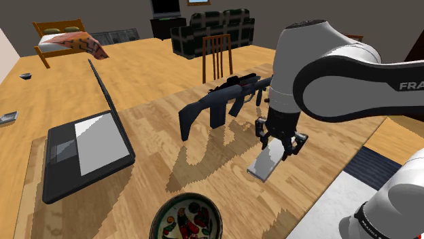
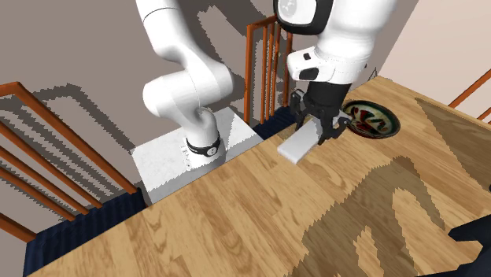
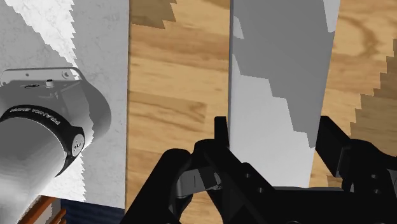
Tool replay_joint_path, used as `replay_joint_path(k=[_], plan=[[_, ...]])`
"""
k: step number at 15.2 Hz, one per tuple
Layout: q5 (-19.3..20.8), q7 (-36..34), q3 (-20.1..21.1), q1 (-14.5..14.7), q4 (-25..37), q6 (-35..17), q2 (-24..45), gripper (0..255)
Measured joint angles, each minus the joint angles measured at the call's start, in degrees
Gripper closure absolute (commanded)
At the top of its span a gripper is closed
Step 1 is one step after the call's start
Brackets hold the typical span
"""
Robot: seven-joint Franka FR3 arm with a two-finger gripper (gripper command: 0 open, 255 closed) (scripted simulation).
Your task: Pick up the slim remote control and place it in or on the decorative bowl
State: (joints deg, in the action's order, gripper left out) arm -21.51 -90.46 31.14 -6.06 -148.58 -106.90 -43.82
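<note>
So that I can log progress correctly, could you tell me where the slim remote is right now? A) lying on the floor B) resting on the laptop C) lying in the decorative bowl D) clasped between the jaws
D: the wrist view shows the jaws pressed against both sides of the grey slim remote, which is not in the decorative bowl.

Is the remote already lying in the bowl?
No, the remote is clasped in the tool above the table, apart from the bowl in the shoulder view.
</note>
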Motion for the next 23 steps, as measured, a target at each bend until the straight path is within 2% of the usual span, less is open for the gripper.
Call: replay_joint_path(k=[4,8,11,15,18,20,22,23], plan=[[-2.10,-5.85,6.24,0.67,4.36,-1.41,4.45,255],[-2.23,-11.50,11.92,-0.45,10.17,-2.14,9.58,255],[-1.23,-16.37,17.52,-2.42,14.77,-3.90,14.87,255],[2.44,-24.08,25.78,-6.23,22.72,-4.43,22.51,255],[8.59,-31.68,34.66,-11.05,28.65,-5.76,30.94,255],[17.15,-39.70,42.45,-14.68,32.76,-6.25,40.43,255],[28.78,-49.47,44.60,-11.40,37.10,-4.78,51.67,255],[31.65,-51.87,43.33,-8.97,38.15,-4.76,54.33,255]])
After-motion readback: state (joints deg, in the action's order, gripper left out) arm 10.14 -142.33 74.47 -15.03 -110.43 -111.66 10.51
